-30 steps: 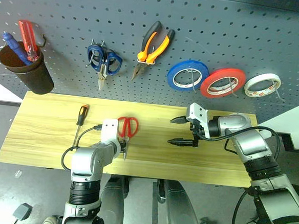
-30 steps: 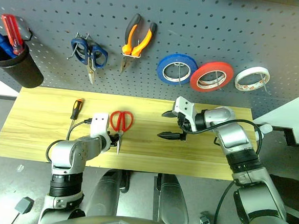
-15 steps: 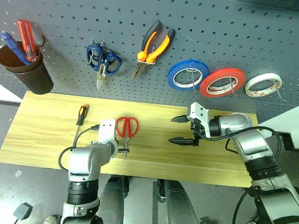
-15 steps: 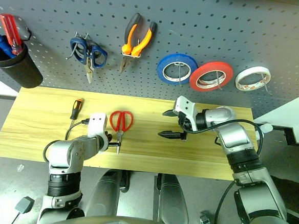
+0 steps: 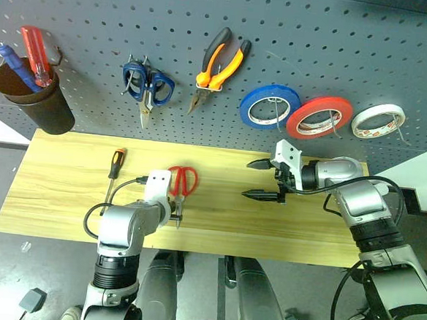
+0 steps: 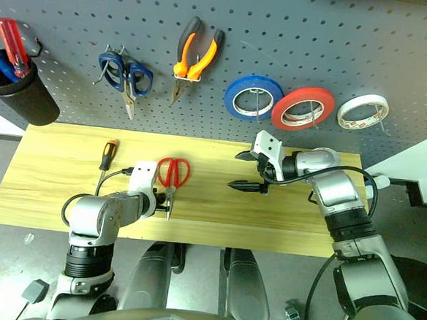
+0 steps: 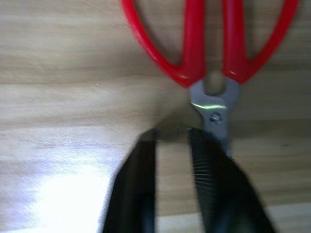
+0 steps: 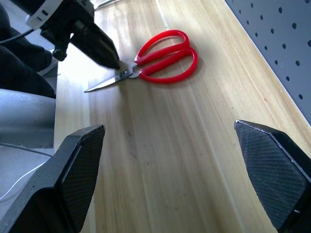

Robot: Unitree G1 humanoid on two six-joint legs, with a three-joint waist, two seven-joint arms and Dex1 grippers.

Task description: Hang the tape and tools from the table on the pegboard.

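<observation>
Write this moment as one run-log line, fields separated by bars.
left pincer: open, at blades of red-handled steel scissors | right pincer: open, empty | scissors: flat on light wooden table | slim orange-and-black screwdriver: on table

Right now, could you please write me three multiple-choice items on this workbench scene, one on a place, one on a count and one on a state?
1. Where are the red-handled scissors?
A. flat on the light wooden table
B. hooked on the dark grey pegboard
C. in the dark cup

2. How many tape rolls hang on the pegboard?
A. one
B. two
C. three

3. How is the right gripper?
A. shut on the red tape roll
B. open and empty
C. shut on the orange-and-black pliers

Answers: 1 A, they lie on the wood beside the left gripper. 2 C, blue, red and white rolls hang in a row. 3 B, its fingers stand wide apart over bare tabletop.
</observation>
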